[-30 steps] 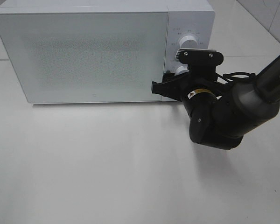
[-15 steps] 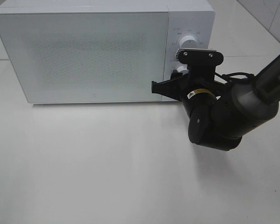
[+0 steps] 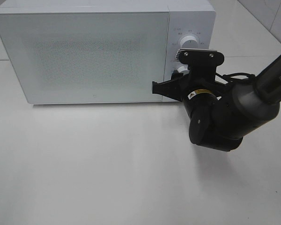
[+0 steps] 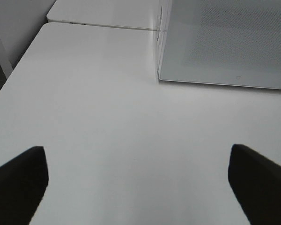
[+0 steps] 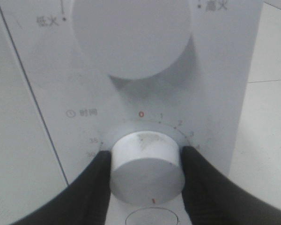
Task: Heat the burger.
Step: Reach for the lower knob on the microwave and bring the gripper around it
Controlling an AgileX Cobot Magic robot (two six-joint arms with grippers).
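You see the shut microwave (image 3: 84,51) with the burger nowhere in sight, presumably inside, and your right gripper (image 5: 147,159) has just narrowed from wide onto the timer knob (image 5: 146,172) at 4 o'clock of its front, ready for turning, while your left gripper (image 4: 138,180) hangs wide open.

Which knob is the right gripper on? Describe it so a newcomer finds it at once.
On the white microwave, the strip right of the door carries two round white knobs, one above the other. It is the lower knob, pinched between the right gripper's black fingers. Unlike the upper knob, it has numbers ringed around it, starting at a red 0.
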